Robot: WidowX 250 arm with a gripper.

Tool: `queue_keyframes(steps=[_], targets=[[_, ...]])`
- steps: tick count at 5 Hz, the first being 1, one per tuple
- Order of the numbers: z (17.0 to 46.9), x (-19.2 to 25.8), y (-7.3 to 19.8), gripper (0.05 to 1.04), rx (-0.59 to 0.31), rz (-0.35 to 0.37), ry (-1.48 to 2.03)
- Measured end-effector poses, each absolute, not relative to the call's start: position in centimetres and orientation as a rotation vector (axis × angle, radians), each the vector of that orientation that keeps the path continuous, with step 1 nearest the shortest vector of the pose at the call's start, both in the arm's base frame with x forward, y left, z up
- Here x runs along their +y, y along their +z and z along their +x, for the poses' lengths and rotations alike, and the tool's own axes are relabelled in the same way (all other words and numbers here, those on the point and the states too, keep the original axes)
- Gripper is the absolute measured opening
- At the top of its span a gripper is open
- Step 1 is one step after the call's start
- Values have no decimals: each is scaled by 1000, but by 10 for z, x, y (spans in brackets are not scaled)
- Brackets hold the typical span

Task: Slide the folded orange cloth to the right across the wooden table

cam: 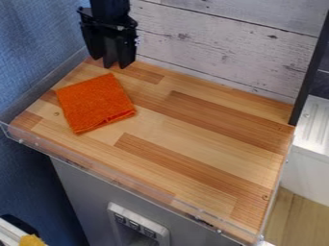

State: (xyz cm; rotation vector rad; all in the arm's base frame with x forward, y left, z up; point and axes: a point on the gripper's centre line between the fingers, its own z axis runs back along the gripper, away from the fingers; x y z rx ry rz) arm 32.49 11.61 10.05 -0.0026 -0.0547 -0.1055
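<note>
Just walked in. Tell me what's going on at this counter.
The black gripper hangs low over the back left of the wooden counter, close to the far edge of an orange cloth. The cloth lies folded on the wood, and I see nothing handling it right now.

Nope, no readable text here, tbh: no labels, brands, numbers or signs legible on anything.

Fixed camera: set in front of and above the wooden counter (193, 144), pitched down at a slant, facing the plank wall (225, 41). Range moderate (nearly the whole countertop fits).
</note>
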Motion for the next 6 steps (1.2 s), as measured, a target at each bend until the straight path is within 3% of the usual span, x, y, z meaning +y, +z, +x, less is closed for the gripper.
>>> queue_keyframes(steps=[2, 4, 5, 6], targets=[[311, 128, 108, 955, -52, 6, -119], [302, 130, 100, 374, -18, 3, -119], [296, 132, 92, 158, -7, 2, -114], [292, 138, 77, 66, 7, 0, -109]])
